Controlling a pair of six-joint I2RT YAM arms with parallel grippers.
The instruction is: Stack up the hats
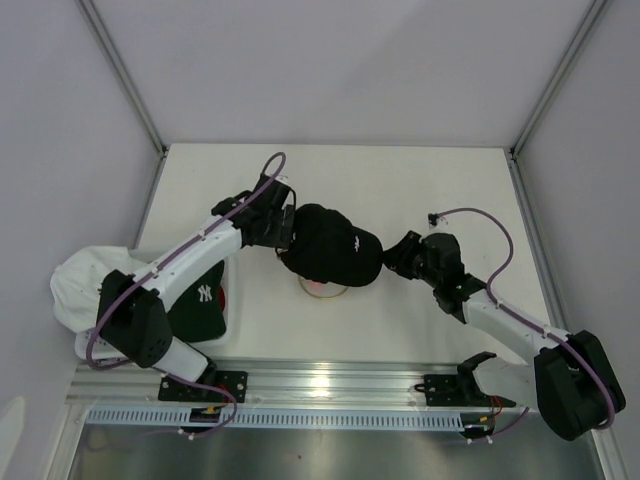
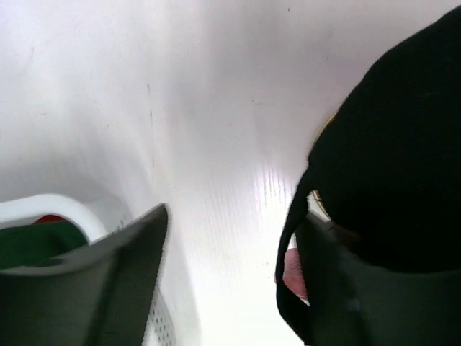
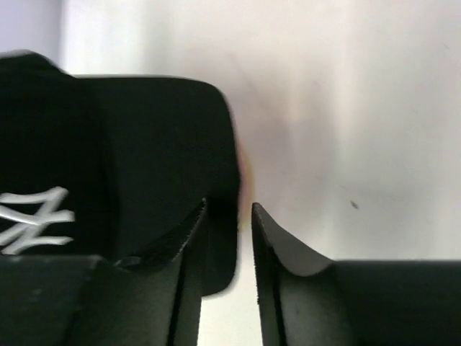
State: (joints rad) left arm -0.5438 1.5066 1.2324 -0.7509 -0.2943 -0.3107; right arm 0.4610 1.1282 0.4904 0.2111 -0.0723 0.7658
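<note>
Over the pink cap (image 1: 318, 287) sits the black cap (image 1: 330, 248).

We saw a white table (image 1: 400, 190) boxed in by plain pale panels: a back wall (image 1: 340, 60), a left wall (image 1: 50, 130) and a right wall (image 1: 600, 130), joined at the corners by slim grey metal posts (image 1: 122, 75). Along its near edge ran an aluminium rail (image 1: 330, 383) with a white slotted strip (image 1: 300, 417) just below. The light was soft and even, and it glared brightly off the rail.
</note>
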